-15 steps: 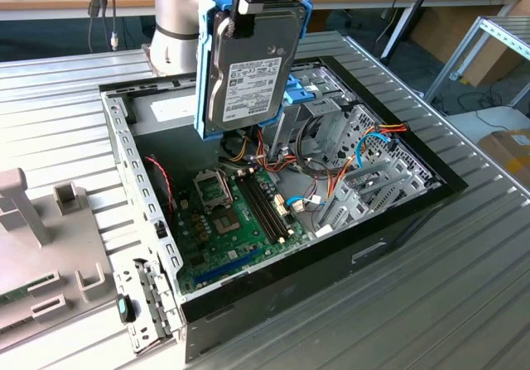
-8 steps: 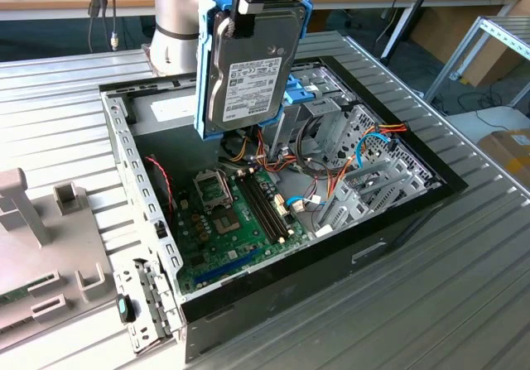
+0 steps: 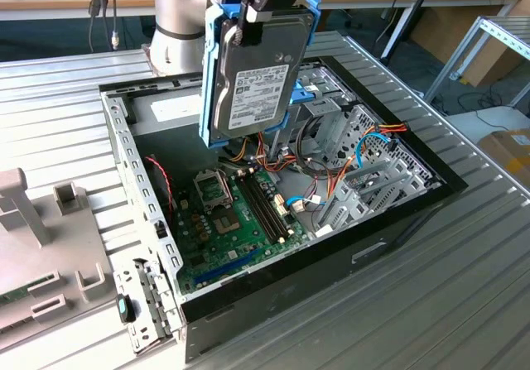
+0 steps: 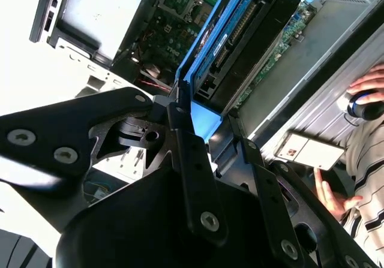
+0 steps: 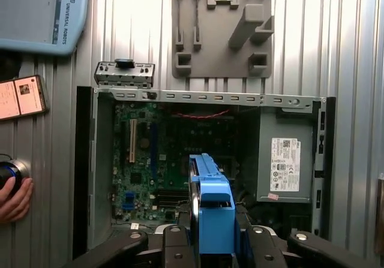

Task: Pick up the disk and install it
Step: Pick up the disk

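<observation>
**Exterior view:** your gripper (image 3: 242,24) is clamped on the disk (image 3: 257,76). It hangs upright, label outward, above the open case (image 3: 124,163) and clear of the motherboard (image 3: 240,221).

**Second wrist view:** both fingers (image 4: 180,115) pinch the disk (image 4: 240,34) by its blue edge.

**First wrist view:** the disk (image 5: 210,202) shows edge-on over the board, seated in no bay.

By these pictures, your pickup is done and the install is not.
</observation>
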`<state>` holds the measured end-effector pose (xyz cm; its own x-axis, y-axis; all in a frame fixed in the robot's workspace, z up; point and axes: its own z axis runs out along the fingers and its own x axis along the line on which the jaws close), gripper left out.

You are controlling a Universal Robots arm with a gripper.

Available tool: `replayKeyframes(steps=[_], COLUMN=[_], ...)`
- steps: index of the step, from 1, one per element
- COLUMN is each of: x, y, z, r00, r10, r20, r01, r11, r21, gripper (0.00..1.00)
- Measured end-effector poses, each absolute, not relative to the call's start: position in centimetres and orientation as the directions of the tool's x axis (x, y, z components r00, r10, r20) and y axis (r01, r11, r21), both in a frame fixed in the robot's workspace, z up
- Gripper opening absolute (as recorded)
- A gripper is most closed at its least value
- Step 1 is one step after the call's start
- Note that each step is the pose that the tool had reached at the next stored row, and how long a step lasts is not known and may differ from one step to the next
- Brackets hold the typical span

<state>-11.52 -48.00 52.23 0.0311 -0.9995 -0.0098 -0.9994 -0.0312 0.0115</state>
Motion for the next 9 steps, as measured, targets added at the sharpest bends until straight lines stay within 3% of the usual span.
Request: replayKeyframes(steps=[9], x=[-11.51], y=[-48.69], z=[52.23], r00=[0.031], r10=[-0.999], r20=[-0.010], r01=[-0.999], r11=[-0.031], r21=[0.011], gripper=[0.36])
